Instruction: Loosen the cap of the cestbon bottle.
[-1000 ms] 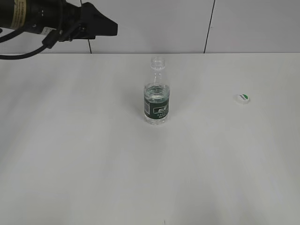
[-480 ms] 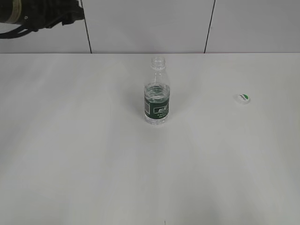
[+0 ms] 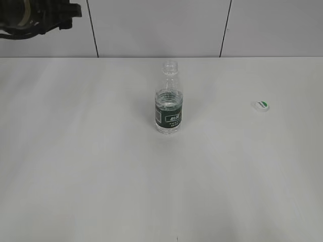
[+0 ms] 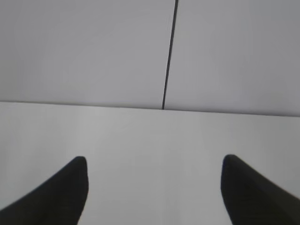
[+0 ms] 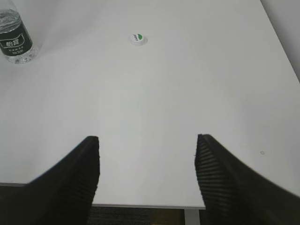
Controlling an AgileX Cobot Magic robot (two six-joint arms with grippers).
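Observation:
The cestbon bottle (image 3: pixel 168 108) stands upright in the middle of the white table, its neck open with no cap on it. It also shows at the top left of the right wrist view (image 5: pixel 15 41). The white cap (image 3: pixel 261 105) with its green mark lies on the table to the bottle's right, also in the right wrist view (image 5: pixel 137 38). My left gripper (image 4: pixel 153 164) is open and empty, facing the back wall; only part of its arm (image 3: pixel 35 15) shows at the exterior view's top left. My right gripper (image 5: pixel 146 143) is open and empty above the table's near edge.
The white table (image 3: pixel 101 176) reaches back to a white panelled wall (image 3: pixel 151 25) with dark seams. In the right wrist view the table's front edge (image 5: pixel 140 205) and a leg (image 5: pixel 191 216) show between the fingers.
The left arm has drawn back to the left and towards the exterior view's top left corner. The bottle and the cap have not moved.

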